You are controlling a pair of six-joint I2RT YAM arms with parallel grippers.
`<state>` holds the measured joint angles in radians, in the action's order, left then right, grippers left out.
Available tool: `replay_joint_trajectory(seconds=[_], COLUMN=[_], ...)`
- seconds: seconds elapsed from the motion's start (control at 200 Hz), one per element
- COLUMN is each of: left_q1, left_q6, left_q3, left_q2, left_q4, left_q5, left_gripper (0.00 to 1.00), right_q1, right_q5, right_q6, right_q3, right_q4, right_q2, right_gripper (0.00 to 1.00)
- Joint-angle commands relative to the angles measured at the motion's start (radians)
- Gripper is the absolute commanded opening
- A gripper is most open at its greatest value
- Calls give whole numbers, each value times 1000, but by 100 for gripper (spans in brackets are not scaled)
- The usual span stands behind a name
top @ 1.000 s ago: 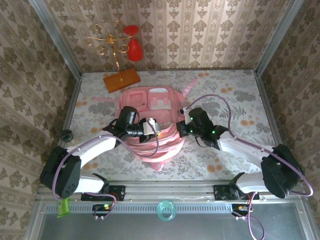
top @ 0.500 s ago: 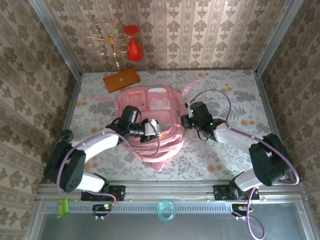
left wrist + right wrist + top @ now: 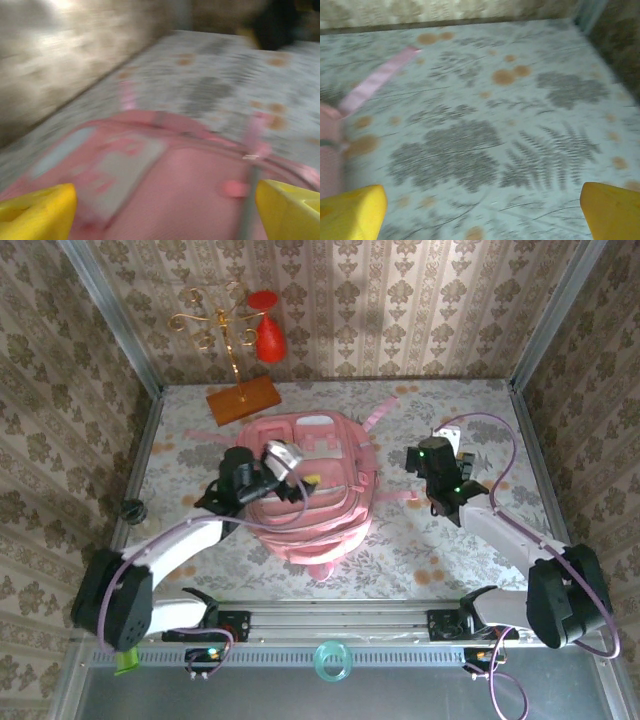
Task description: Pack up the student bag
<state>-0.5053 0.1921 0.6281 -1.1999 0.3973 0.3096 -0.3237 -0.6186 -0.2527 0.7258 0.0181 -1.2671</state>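
Observation:
The student bag (image 3: 318,502), a large pink backpack with white-trimmed pockets, lies flat in the middle of the table. My left gripper (image 3: 293,468) hovers above its upper left part. In the blurred left wrist view its yellow fingertips (image 3: 36,209) stand wide apart, with only the bag's fabric (image 3: 180,190) below them. My right gripper (image 3: 441,446) is over the tablecloth to the right of the bag, apart from it. It is open with nothing between its fingertips (image 3: 351,212). The bag's edge (image 3: 329,160) and a pink strap (image 3: 376,80) lie at that view's left.
A wooden block (image 3: 242,400) bearing a gold wire stand (image 3: 222,328) with red pieces sits at the back left. A black knob (image 3: 132,508) sits at the table's left edge. A teal ring (image 3: 332,661) rests on the front rail. Patterned walls close in three sides.
Both grippers have gone from shut to open. The left one moved back and left over the bag. The right one pulled away from the bag's right side, out over the tablecloth.

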Motion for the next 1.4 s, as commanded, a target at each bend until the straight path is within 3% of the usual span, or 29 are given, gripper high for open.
replay_joint_trajectory(seconds=[0.0,0.09,0.155,0.29,0.425,0.635,0.715,0.88,1.015,1.09,1.15,1.22,1.395], left_q1=[85,155,222,355,431,457,469,471,473,478,477,485,485], left_q6=[-193,-116,-102,-132,-115,-77,-71,-70,-106,-110,-91,-128,-134], left_q3=[-59,-108,-139,-205,-226,-283,-287,-233,-283,-311,-317,-263,-230], left_q2=[101,122,103,76,38,-63,-118,-151,-164,-276,-384,-337,-350], left_q4=[-37,-55,-28,52,96,282,355,284,418,577,726,534,496], left_q5=[-460,-610,-647,-576,-528,-464,-401,-339,-299,-275,-270,-303,-335], left_gripper=[96,99,100,100,100,100,100,100,100,100,100,100,100], right_q1=[31,82,126,147,174,220,226,226,226,229,232,254,256], right_q5=[-196,-122,-60,-7,52,226,255,295,294,300,293,312,314], right_q6=[167,191,172,205,217,209,205,224,239,214,216,190,188], right_q3=[-101,-155,-176,-205,-227,-301,-309,-392,-435,-377,-352,-341,-340], right_q4=[248,358,404,507,571,792,779,931,1118,934,928,884,878], right_q2=[-39,-91,-140,-161,-157,-219,-205,-201,-293,-253,-278,-267,-264], right_gripper=[100,100,100,100,100,100,100,100,100,100,100,100,100])
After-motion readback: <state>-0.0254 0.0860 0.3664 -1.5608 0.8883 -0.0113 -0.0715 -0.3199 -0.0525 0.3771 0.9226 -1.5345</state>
